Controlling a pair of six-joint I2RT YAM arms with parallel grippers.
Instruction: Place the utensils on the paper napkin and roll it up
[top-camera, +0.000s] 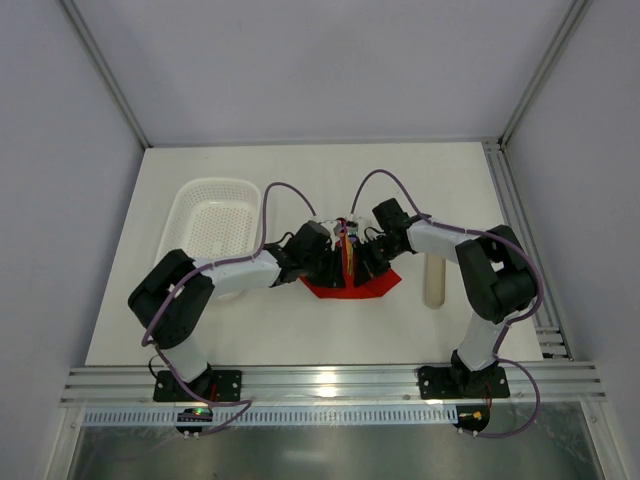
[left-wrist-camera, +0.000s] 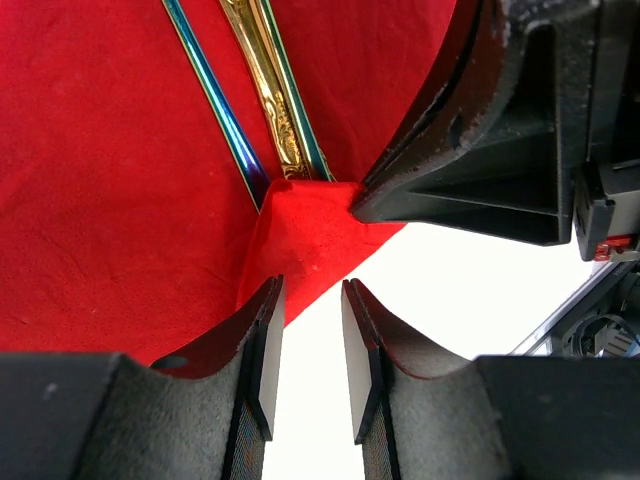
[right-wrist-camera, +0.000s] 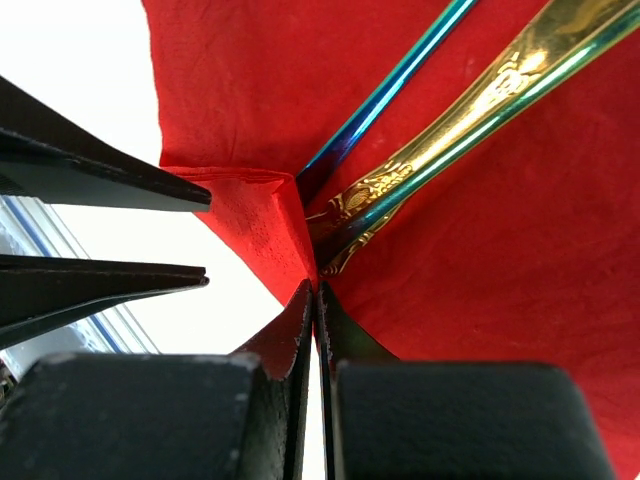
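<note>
The red paper napkin (top-camera: 352, 289) lies at the table's middle with the utensils (top-camera: 347, 256) on it. Three handles, one blue, one gold and one green, run side by side across it; their heads are out of view. A napkin corner (left-wrist-camera: 300, 235) is folded up over the handle ends. My right gripper (right-wrist-camera: 318, 290) is shut, pinching that folded corner (right-wrist-camera: 262, 225) next to the handles (right-wrist-camera: 440, 140). My left gripper (left-wrist-camera: 312, 292) is open and empty, its jaws just at the fold's edge, facing the right gripper's fingers (left-wrist-camera: 480, 150). Both grippers meet over the napkin (top-camera: 345, 262).
A white perforated basket (top-camera: 185, 205) stands at the left behind my left arm. A beige oblong tray (top-camera: 434, 281) lies right of the napkin, close to my right arm. The left gripper's open fingers (right-wrist-camera: 100, 185) show at the left of the right wrist view.
</note>
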